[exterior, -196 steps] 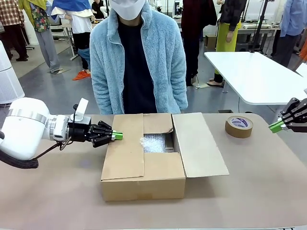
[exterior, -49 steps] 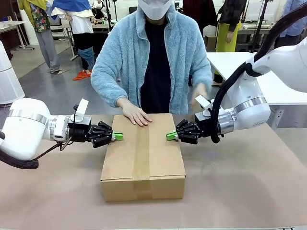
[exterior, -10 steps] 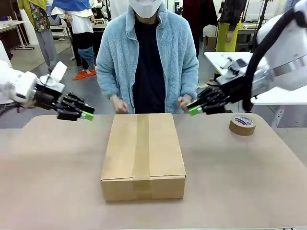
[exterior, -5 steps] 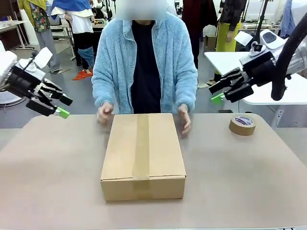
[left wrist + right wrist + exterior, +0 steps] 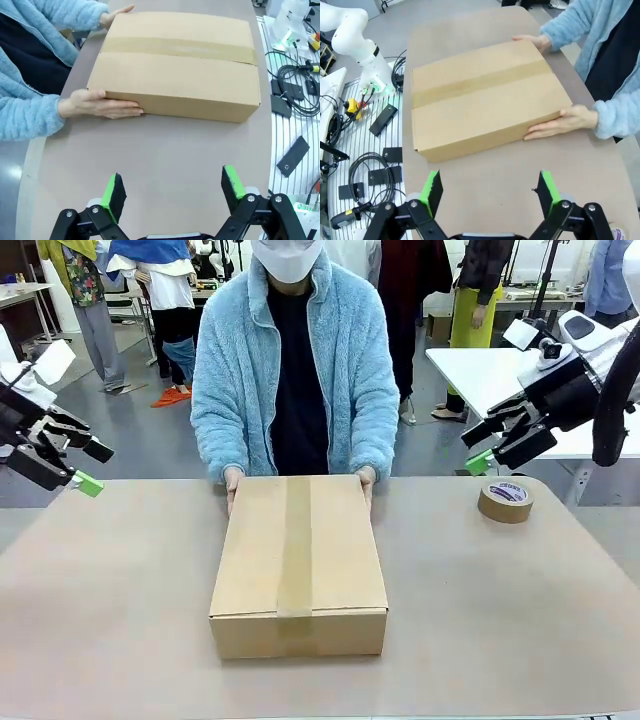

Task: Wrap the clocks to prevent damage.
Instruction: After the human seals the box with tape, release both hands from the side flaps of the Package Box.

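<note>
Box [image 5: 298, 560], taped shut, lies lengthwise toward the person; both tools [image 5: 75, 468] [image 5: 492, 445] released, holding nothing.

The plain brown rectangular cardboard box [image 5: 298, 562] lies flat at the middle of the table, its long side running from the robot's edge towards the person; its top flaps are shut and sealed by a strip of brown packing tape [image 5: 294, 545] laid lengthwise down the centre seam and folded a short way over the near face; the clocks themselves are hidden inside; the box sits square and undented, its near face upright.
</note>
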Robot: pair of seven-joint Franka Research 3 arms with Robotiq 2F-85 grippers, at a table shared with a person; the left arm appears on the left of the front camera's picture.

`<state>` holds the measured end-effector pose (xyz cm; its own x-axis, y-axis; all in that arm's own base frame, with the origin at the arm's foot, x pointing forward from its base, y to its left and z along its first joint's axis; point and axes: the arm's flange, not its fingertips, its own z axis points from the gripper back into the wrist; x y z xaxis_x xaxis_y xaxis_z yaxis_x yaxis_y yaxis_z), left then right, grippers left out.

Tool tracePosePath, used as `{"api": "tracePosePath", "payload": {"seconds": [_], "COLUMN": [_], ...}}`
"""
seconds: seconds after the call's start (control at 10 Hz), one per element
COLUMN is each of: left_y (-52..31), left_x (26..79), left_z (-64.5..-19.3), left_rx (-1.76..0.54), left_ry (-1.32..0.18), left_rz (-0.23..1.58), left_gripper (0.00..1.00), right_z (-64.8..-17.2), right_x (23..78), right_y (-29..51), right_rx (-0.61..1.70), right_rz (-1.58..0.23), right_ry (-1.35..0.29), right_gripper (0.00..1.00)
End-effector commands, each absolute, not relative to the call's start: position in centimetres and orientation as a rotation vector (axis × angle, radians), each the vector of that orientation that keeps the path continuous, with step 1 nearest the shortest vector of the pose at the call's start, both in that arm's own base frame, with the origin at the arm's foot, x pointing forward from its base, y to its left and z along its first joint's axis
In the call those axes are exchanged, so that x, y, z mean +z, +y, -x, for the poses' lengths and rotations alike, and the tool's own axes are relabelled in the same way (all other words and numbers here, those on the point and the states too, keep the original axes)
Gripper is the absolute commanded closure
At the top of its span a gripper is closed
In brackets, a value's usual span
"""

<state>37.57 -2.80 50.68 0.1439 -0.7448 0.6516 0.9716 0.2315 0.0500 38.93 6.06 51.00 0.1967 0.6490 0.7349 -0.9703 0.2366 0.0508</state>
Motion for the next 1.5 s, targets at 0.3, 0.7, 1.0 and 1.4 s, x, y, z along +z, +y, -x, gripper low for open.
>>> {"api": "tracePosePath", "payload": {"seconds": [0.3, 0.7, 1.0, 1.4], "left_y": [-2.8, -2.8, -2.8, -2.8], "left_x": [49.9, 49.9, 49.9, 49.9], "left_z": [-37.7, -37.7, -37.7, -37.7], "left_rx": [-1.291, -1.291, -1.291, -1.291], "left_ry": [-0.621, -0.621, -0.621, -0.621], "left_rz": [0.453, 0.453, 0.453, 0.453], "left_gripper": [0.00, 0.00, 0.00, 0.00], "right_z": [-39.6, -39.6, -39.6, -39.6], "right_x": [49.7, 49.7, 49.7, 49.7], "right_y": [6.5, 6.5, 6.5, 6.5], "right_rx": [1.238, 1.238, 1.238, 1.238], "right_rz": [-0.596, -0.596, -0.596, -0.596], "right_ry": [-0.633, -0.633, -0.633, -0.633], "right_gripper": [0.00, 0.00, 0.00, 0.00]}}
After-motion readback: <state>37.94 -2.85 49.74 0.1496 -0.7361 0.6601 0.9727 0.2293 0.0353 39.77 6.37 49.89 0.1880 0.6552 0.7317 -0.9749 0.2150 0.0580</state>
